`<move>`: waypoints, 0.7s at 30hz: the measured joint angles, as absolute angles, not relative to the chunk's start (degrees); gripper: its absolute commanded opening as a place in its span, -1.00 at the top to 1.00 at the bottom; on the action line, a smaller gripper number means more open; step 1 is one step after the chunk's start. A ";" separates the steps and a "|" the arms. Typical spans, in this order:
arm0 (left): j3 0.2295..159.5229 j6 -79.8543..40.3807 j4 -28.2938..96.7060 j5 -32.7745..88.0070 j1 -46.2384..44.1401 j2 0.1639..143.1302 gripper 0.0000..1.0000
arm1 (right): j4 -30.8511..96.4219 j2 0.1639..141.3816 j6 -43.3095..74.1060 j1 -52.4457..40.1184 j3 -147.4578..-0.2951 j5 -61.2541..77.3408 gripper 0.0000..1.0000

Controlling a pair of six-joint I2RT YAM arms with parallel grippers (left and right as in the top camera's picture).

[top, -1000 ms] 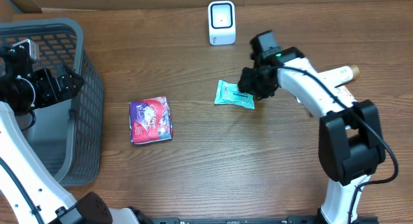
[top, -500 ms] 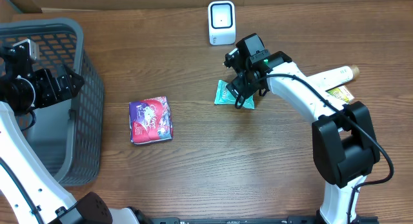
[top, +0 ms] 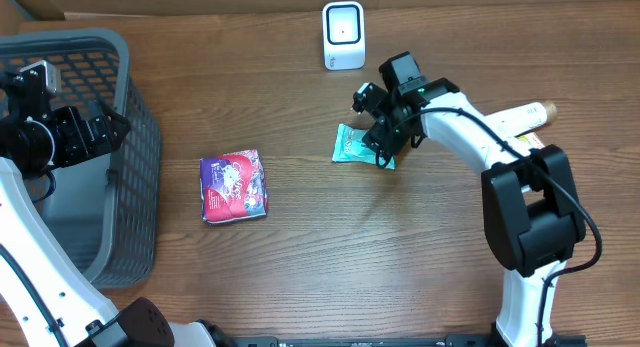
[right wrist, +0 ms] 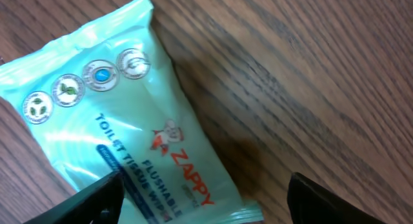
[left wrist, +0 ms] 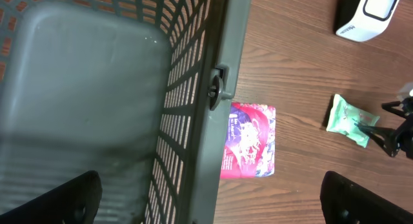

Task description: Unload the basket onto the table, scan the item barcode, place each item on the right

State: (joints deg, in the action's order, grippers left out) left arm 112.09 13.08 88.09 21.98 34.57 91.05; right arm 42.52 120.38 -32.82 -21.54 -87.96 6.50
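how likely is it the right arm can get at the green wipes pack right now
Probably yes: the right claw hangs open right over the wipes pack, which lies flat on the table with nothing on top of it.

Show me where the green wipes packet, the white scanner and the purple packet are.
green wipes packet [right wrist: 122, 121]: right wrist view, on its printed front.
white scanner [top: 343, 32]: overhead view, on its front face.
purple packet [top: 234, 185]: overhead view, on the middle of its top face.
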 measured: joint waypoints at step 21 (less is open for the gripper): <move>112.09 13.08 88.09 21.98 34.57 91.05 -0.99 | 43.24 122.39 -27.11 -18.79 -87.00 18.06 0.06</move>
